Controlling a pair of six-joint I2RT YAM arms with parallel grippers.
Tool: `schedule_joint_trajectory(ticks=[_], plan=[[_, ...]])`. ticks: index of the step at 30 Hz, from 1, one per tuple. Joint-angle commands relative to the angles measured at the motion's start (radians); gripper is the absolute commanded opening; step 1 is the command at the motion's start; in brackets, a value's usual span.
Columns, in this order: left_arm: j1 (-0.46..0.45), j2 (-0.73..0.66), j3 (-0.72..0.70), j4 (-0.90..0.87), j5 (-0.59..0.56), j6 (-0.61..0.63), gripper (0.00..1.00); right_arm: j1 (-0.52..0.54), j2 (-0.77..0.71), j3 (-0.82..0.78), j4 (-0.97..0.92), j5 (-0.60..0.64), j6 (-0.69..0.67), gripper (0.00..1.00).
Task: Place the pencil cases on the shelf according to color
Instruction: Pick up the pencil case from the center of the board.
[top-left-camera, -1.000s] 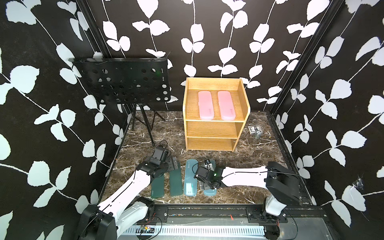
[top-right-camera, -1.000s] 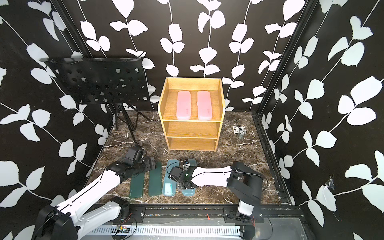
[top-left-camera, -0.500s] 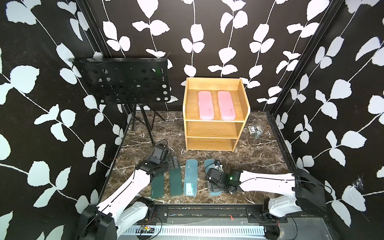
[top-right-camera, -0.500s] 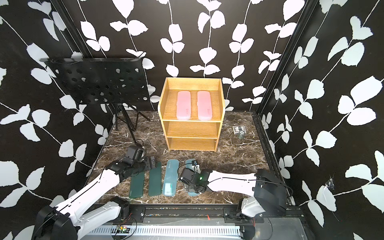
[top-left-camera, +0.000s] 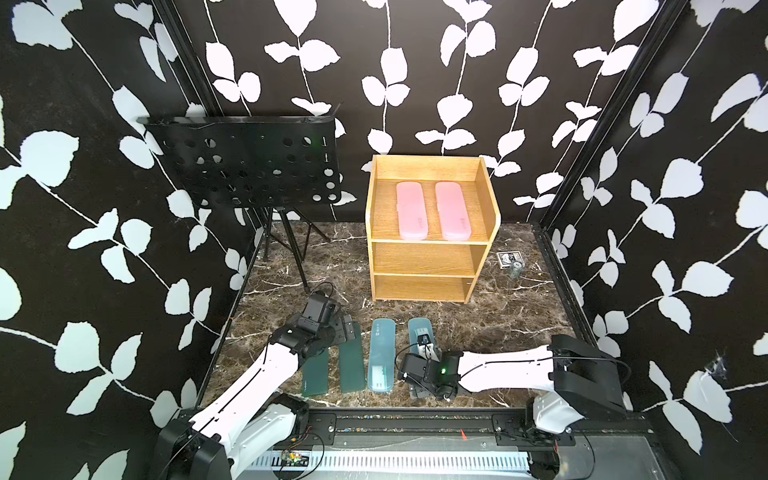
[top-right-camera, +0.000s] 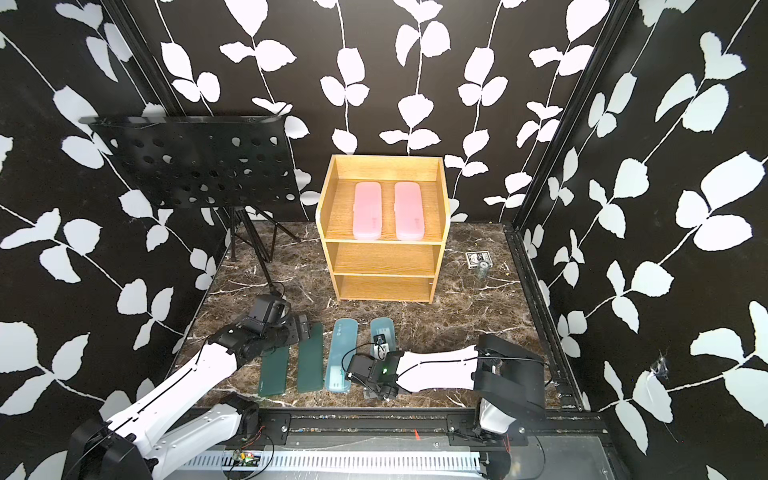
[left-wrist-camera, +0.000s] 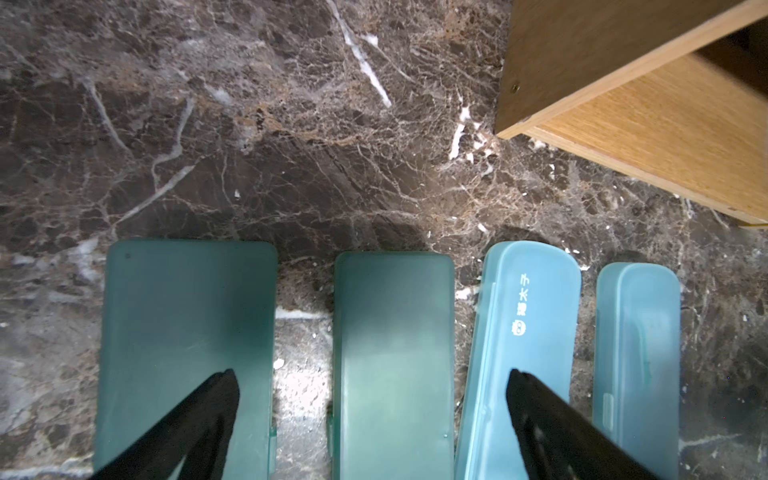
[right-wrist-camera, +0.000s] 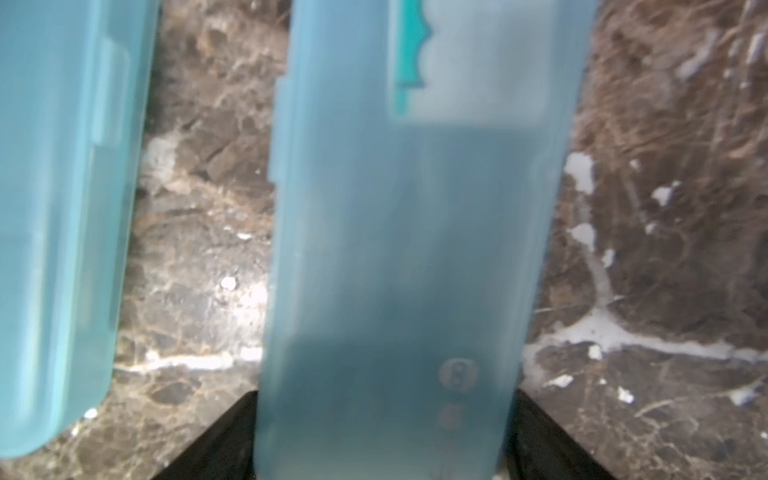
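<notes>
Two pink pencil cases (top-left-camera: 411, 210) (top-left-camera: 452, 210) lie side by side on the top tier of the wooden shelf (top-left-camera: 428, 242). On the marble floor in front lie two dark green cases (top-left-camera: 316, 374) (top-left-camera: 351, 365) and two light blue cases (top-left-camera: 381, 353) (top-left-camera: 419, 330) in a row. My right gripper (right-wrist-camera: 382, 415) is at the near end of the right-hand light blue case (right-wrist-camera: 407, 249), a finger pressed against each long edge. My left gripper (left-wrist-camera: 370, 386) hovers open above the green cases (left-wrist-camera: 392, 353), holding nothing.
A black perforated music stand (top-left-camera: 245, 162) on a tripod stands at the back left. A small card box with a small jar (top-left-camera: 509, 261) lies to the right of the shelf. Black frame posts and patterned walls close in the floor on three sides.
My right gripper has slid back along the right-hand light blue case to its near end, and its jaws have narrowed onto the case's edges. The left arm has barely moved.
</notes>
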Motion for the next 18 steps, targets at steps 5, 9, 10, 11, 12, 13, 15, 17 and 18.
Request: schedule_joint_trajectory(ticks=[5, 9, 10, 11, 12, 13, 15, 17, 18], plan=[[-0.005, -0.025, -0.015, -0.026, -0.025, -0.009, 0.99, 0.025, -0.168, -0.103, -0.086, 0.114, 0.030, 0.57], [-0.007, -0.039, -0.012, -0.024, -0.022, -0.021, 0.99, 0.031, -0.359, -0.076, -0.182, 0.194, -0.032, 0.56], [-0.007, -0.042, -0.009, -0.023, -0.026, -0.021, 0.99, 0.031, -0.399, -0.068, -0.202, 0.215, -0.042, 0.55], [-0.007, -0.041, -0.008, -0.020, -0.031, -0.020, 0.99, 0.031, -0.442, -0.059, -0.218, 0.233, -0.059, 0.56], [-0.007, -0.041, -0.008, -0.020, -0.035, -0.022, 0.99, 0.031, -0.481, -0.049, -0.233, 0.244, -0.076, 0.56], [-0.007, -0.040, -0.006, -0.018, -0.036, -0.025, 0.99, 0.030, -0.507, -0.034, -0.250, 0.252, -0.089, 0.56], [-0.006, -0.036, -0.005, -0.010, -0.026, -0.030, 0.99, 0.029, -0.552, 0.002, -0.282, 0.287, -0.114, 0.56], [-0.007, -0.030, -0.008, 0.000, -0.018, -0.031, 0.99, 0.016, -0.567, 0.040, -0.293, 0.306, -0.157, 0.57], [-0.007, -0.028, -0.012, 0.009, -0.017, -0.031, 0.99, 0.000, -0.566, 0.061, -0.295, 0.306, -0.182, 0.57]])
